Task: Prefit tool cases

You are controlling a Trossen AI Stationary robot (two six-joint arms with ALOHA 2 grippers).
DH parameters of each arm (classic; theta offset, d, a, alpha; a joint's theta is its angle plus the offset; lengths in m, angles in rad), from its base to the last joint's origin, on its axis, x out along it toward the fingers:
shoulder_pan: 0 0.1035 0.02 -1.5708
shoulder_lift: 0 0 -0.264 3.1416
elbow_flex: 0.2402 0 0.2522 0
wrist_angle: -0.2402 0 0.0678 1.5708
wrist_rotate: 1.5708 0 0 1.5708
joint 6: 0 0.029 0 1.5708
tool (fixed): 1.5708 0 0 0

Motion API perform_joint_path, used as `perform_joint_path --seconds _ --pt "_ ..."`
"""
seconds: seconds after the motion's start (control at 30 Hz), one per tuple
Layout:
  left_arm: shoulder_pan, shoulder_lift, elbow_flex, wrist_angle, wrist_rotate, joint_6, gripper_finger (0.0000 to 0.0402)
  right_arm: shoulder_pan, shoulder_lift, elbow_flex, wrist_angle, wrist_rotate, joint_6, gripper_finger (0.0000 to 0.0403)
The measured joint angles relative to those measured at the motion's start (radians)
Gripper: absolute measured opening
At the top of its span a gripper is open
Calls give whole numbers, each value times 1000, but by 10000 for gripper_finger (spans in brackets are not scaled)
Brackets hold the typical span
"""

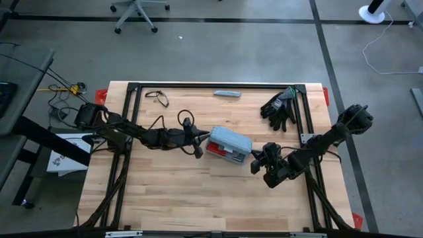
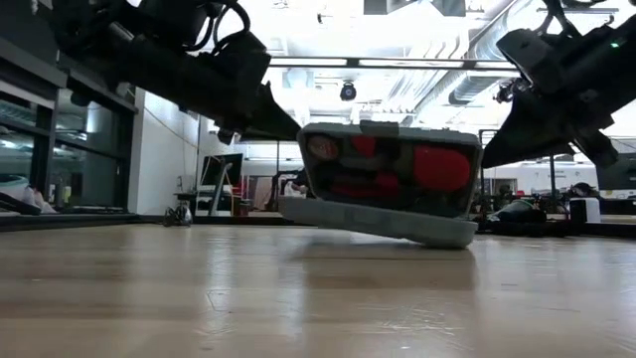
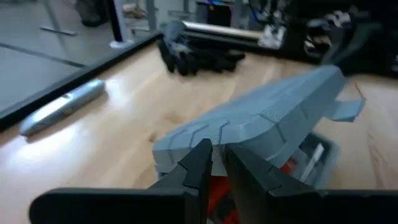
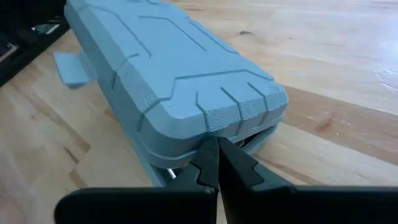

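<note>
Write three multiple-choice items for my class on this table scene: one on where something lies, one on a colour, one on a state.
1. Where do the black gloves lie?
A. at the table's far right corner
B. inside the case
C. under the left arm

2. What colour are the tool handles inside the tool case?
A. green
B. red
C. yellow

3. How does the case's lid stand?
A. latched flat
B. taken off
C. partly open, the tools showing in the gap

Key: 1 A, the high view shows them beside the frame there. 2 B, the low view shows red through the gap. 3 C, the left gripper and the shut right gripper sit at opposite ends of the raised lid.
</note>
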Motion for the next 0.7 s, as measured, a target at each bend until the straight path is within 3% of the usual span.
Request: perform_joint_path --seconds 0.4,0.7 --pt "20 1 0 -55 7 -20 48 -14 -18 0 3 21 -26 0" --pt "51 1 31 -38 -57 24 48 -82 -18 0 4 23 -54 0"
